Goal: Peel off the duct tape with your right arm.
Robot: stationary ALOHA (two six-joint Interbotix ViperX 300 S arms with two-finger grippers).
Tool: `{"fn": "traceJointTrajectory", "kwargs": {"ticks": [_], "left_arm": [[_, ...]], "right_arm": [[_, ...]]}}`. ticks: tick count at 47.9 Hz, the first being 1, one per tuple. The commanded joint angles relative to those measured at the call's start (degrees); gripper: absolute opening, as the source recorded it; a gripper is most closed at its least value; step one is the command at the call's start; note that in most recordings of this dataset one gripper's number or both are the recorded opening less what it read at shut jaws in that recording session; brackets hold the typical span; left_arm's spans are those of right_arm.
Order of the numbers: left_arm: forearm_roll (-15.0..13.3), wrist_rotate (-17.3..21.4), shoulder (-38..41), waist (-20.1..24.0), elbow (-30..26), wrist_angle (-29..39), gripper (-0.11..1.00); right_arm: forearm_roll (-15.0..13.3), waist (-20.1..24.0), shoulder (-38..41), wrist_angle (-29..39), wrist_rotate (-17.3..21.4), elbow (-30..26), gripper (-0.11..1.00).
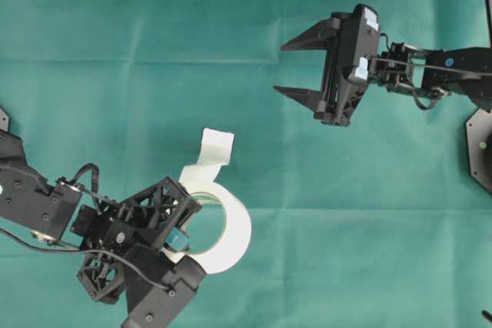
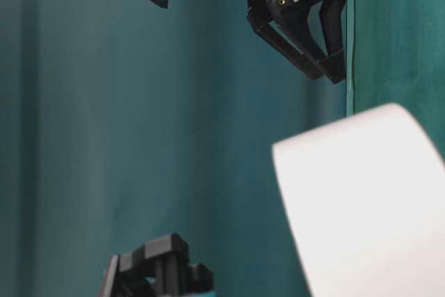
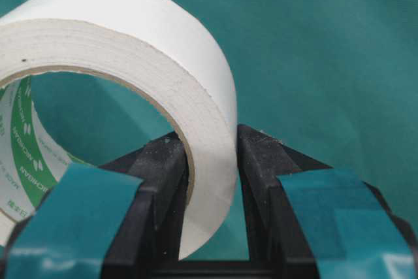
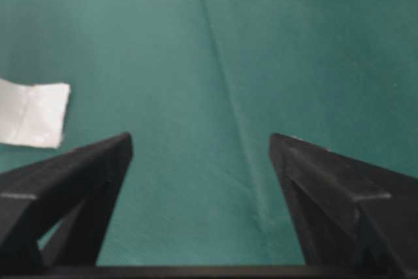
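The duct tape is a white roll with a green-printed core, held on edge at the lower left. My left gripper is shut on the roll's wall, one finger inside the ring and one outside. A loose white strip stands up from the roll's top, peeled free and curled. The strip's end also shows at the left of the right wrist view. My right gripper hangs open at the upper right, well clear of the strip, with only cloth between its fingers. The table-level view shows the roll close up.
A green cloth covers the whole table, with a few creases. The right arm's base plate sits at the right edge. The left arm's body fills the lower left corner.
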Motion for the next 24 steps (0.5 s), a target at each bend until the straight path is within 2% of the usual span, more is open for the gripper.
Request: {"fn": "traceJointTrajectory", "kwargs": {"ticks": [1,16,24], "left_arm": [[0.3,0.2,-2.7,1.1,-1.3,-0.3,0.2],[0.4,0.3,-3.5,6.2,-0.8,1.1,0.2],[0.4,1.1,-5.4,11.0,-0.8,3.5,0.2]], "right_arm": [[0.1,0.4,-0.4,-0.2,0.0,-0.3,0.75],[0.1,1.4,-0.4,-0.2,0.1,0.4,0.75],[0.0,1.8,-0.4,-0.2,0.2,0.6,0.75]]}}
